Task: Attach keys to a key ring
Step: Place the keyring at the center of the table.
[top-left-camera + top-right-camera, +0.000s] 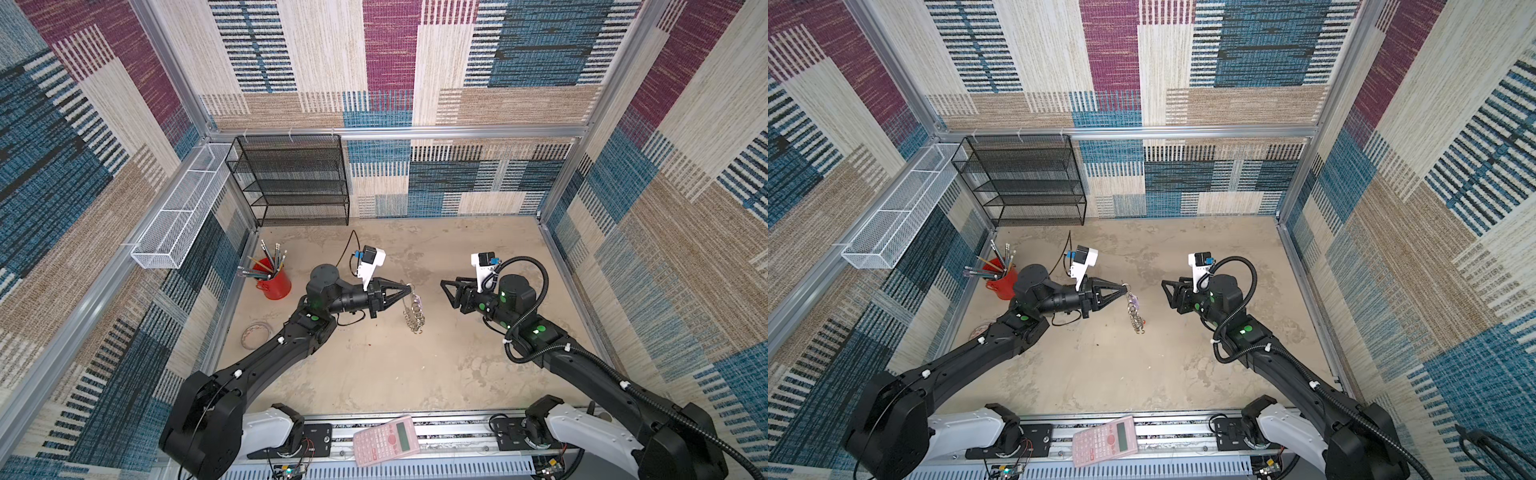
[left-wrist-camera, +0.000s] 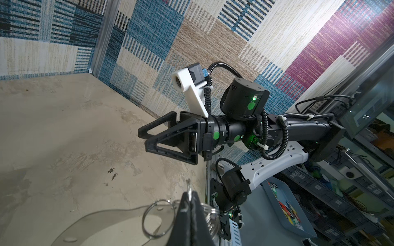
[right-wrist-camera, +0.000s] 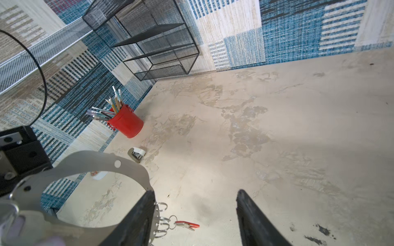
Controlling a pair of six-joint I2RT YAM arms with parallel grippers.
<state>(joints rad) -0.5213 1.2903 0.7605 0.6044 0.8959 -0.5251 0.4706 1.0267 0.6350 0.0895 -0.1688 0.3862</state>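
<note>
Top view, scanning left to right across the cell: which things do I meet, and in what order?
white mesh basket → red pencil cup → key ring → right end effector

The key ring (image 3: 96, 158) is a smooth, matt grey band that looks like plastic; its split rings (image 3: 163, 219) are shiny silver metal. The red key (image 3: 189, 224) has a glossy plastic head. The right gripper (image 3: 195, 191) has fingers (image 3: 253, 219) of matt, finely grained black plastic. The table (image 3: 277, 127) is matt, mottled beige, like rough plaster. The walls (image 1: 390, 50) look like woven carpet. At far left, the shelf (image 1: 291, 183) is black metal mesh and the basket (image 1: 183, 208) white wire mesh. The cup (image 3: 125, 123) is glossy red.
</note>
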